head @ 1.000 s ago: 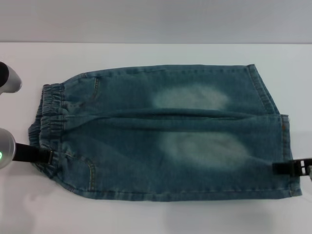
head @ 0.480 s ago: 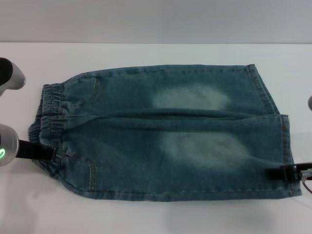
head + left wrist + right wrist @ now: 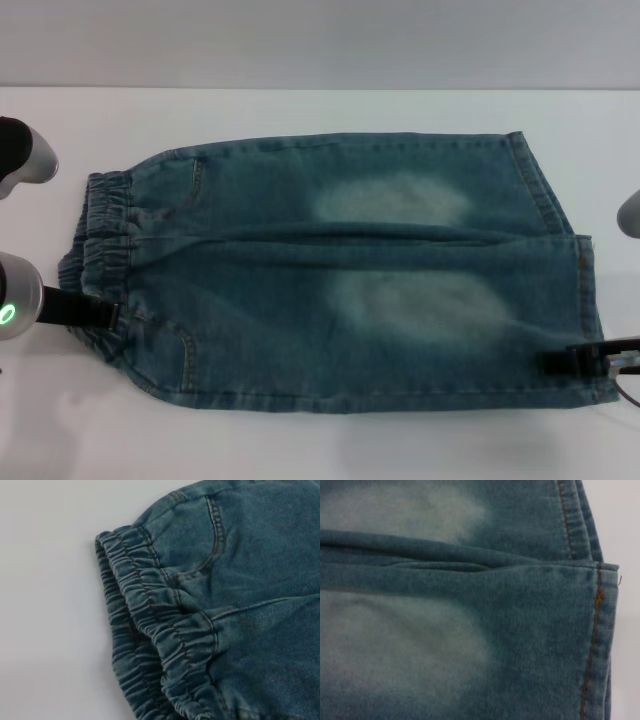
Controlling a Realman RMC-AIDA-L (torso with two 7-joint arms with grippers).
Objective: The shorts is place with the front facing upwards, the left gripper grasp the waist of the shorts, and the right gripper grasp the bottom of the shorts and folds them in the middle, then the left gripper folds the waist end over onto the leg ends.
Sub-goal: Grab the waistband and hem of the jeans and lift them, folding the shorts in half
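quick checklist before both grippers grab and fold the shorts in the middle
1. Shorts lie flat, front up, on the table: ok.
2. Left gripper at the waist, near corner: ok.
3. Right gripper at the leg hem, near corner: ok.
4. Fingers closed on the denim at either end: cannot tell.
5. Fabric free of bunching along the fold line: ok, only a shallow crease between the legs.
6. Far half of the shorts free of anything lying on it: ok.

Denim shorts [image 3: 470, 630], orange-stitched hem
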